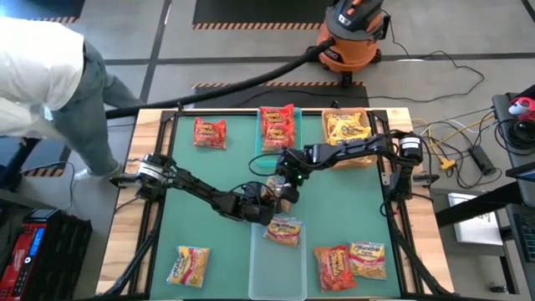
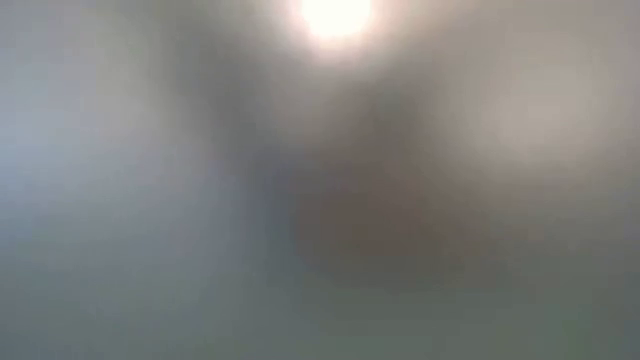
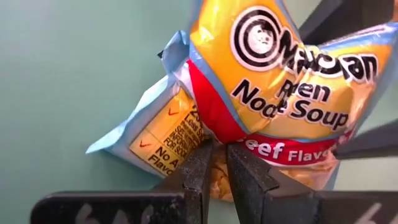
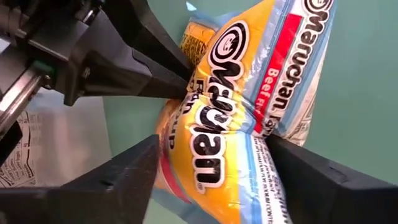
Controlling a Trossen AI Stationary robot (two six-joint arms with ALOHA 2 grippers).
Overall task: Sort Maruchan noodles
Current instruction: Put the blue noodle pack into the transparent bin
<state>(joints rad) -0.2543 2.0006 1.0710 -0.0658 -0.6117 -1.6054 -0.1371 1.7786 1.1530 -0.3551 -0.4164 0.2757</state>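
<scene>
A yellow beef-flavour packet (image 3: 273, 93) is up off the green mat (image 1: 217, 167) near its middle, just beyond the far end of the clear bin (image 1: 277, 267) that sits at the near edge. The left gripper (image 3: 222, 171) is pinched tight on the packet's side by the red flavour band, so the packet stands on edge with its face exposed; that looks like a hand-over pose. The right gripper (image 4: 211, 168) has its fingers spread wide on either side of the packet's middle, with the packet bulging between them and, as far as I can tell, not yet squeezed. It probably takes over from here because the filled bins lie on its side.

Those bins stand along the far edge: the teal bin (image 1: 277, 125) with red packets at the middle, the tan bin (image 1: 347, 127) with yellow ones towards the far right corner. A red packet (image 1: 210, 132) lies loose beside them. One packet (image 1: 284, 229) rests in the clear bin's far end; others (image 1: 349, 261) lie near the right near corner and one (image 1: 191, 266) towards the left near corner, unsorted. The low view shows nothing usable
</scene>
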